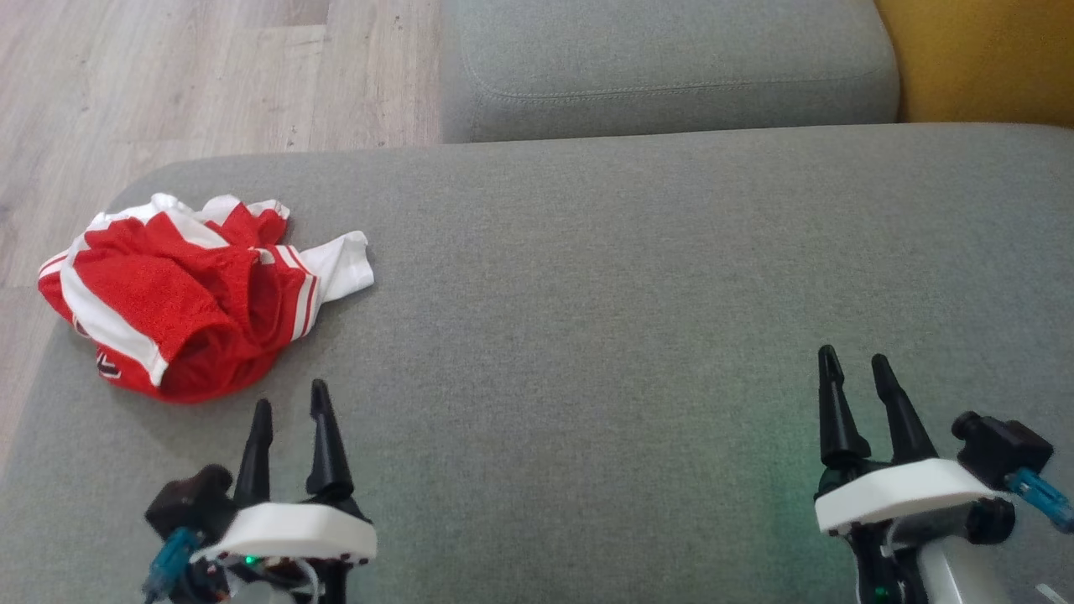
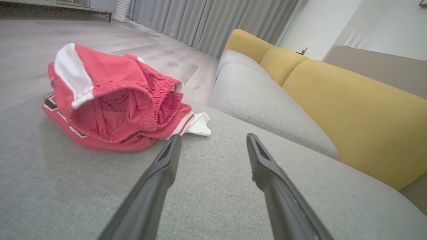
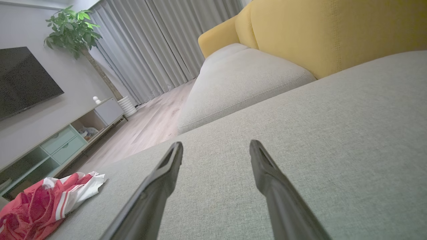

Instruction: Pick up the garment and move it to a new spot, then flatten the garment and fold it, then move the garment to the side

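Left gripper [image 1: 290, 394] low over the grey seat cushion [image 1: 604, 277], fingers spread, empty. Right gripper [image 1: 853, 356] likewise spread, holding nothing. Red-and-white garment [image 1: 180, 302] lies crumpled just beyond the left gripper, near the cushion's left corner. Farther back: second grey cushion [image 1: 663, 67], wood floor [image 1: 210, 75], yellow backrest [image 1: 982, 59].

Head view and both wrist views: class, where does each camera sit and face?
Head view: on the head, looking down at the grey cushion; left claw and right claw rise from below.
Left wrist view: on the left wrist, facing the red-and-white garment; its fingers show.
Right wrist view: right wrist, facing along the cushion; its fingers show.
Shared: all show the garment.
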